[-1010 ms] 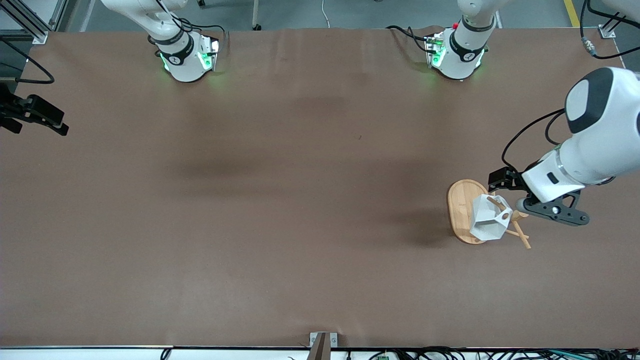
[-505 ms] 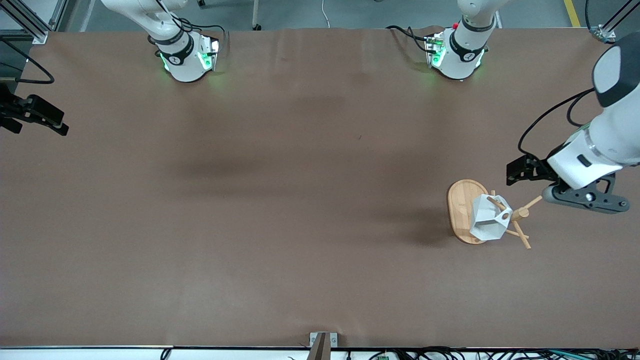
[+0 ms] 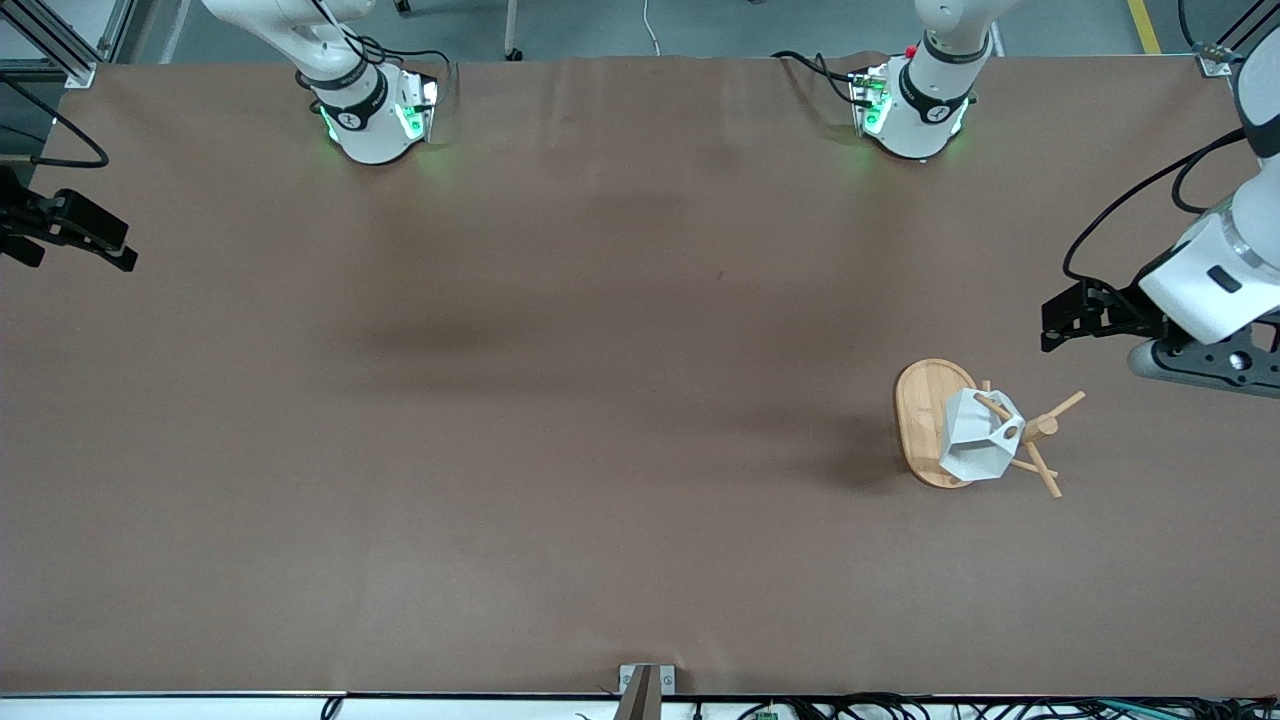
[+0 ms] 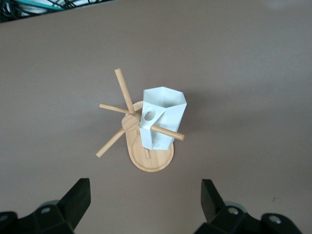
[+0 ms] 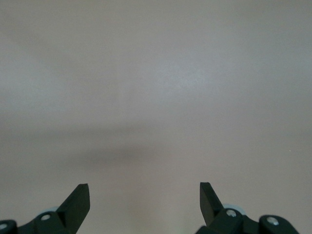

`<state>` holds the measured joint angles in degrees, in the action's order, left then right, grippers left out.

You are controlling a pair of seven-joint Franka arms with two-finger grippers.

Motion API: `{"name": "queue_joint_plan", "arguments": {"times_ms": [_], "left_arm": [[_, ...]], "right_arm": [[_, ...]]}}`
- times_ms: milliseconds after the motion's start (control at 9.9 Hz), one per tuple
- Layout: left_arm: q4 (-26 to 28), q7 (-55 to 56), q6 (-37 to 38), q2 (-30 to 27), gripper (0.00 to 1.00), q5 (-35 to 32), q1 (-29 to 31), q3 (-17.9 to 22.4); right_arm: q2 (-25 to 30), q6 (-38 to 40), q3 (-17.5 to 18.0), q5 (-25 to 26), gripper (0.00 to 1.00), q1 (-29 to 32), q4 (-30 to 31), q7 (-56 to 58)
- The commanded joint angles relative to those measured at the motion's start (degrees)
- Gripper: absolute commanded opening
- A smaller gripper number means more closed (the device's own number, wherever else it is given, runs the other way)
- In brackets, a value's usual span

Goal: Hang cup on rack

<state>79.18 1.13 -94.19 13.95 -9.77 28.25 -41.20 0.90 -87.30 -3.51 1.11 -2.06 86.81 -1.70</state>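
The white faceted cup [image 3: 972,440] hangs on the bamboo rack [image 3: 920,405], with a peg through the hole of its handle. In the left wrist view the cup [image 4: 165,113] hangs above the rack's oval base [image 4: 152,163], and several pegs fan out from the post. My left gripper [image 3: 1190,362] hangs open and empty over bare table beside the rack, toward the left arm's end. Its fingers [image 4: 78,197] stand wide apart and well clear of the rack. My right gripper [image 5: 145,200] waits open over bare table, holding nothing.
The brown table [image 3: 600,400] spreads wide toward the right arm's end. The two arm bases [image 3: 375,120] stand along its edge farthest from the front camera. My black right gripper juts in at the right arm's end.
My left gripper has drawn away from the rack toward the left arm's end of the table. The cup stays hung on its peg. The right arm has not moved.
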Motion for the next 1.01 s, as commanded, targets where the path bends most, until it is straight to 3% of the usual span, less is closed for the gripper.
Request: {"name": "queue_joint_plan", "arguments": {"times_ms": [0, 101, 505, 707, 909], "left_arm": [[1.5, -0.43, 1.11, -4.61, 1.0, 4.54, -8.86, 12.03], [2.02, -0.52, 2.33, -6.63, 1.0, 7.02, -12.83, 17.24], [7.9, -0.34, 4.98, -14.63, 1.0, 7.83, -27.34, 31.85], [11.94, -0.26, 4.89, -17.97, 1.0, 7.83, -30.34, 35.47], [14.93, 1.05, 4.8, -20.09, 1.0, 7.92, -30.36, 35.75]], "right_arm": [[1.47, -0.76, -0.44, 0.2, 0.99, -0.58, 1.7, -0.14], [1.47, -0.85, -0.44, 0.2, 0.99, -0.58, 1.7, -0.14], [1.47, -1.12, -0.44, 0.2, 0.99, -0.66, 1.7, -0.14], [1.47, -1.12, -0.44, 0.2, 0.99, -0.75, 1.7, -0.14], [1.47, -1.03, -0.44, 0.2, 0.99, -0.75, 1.7, -0.14]]}}
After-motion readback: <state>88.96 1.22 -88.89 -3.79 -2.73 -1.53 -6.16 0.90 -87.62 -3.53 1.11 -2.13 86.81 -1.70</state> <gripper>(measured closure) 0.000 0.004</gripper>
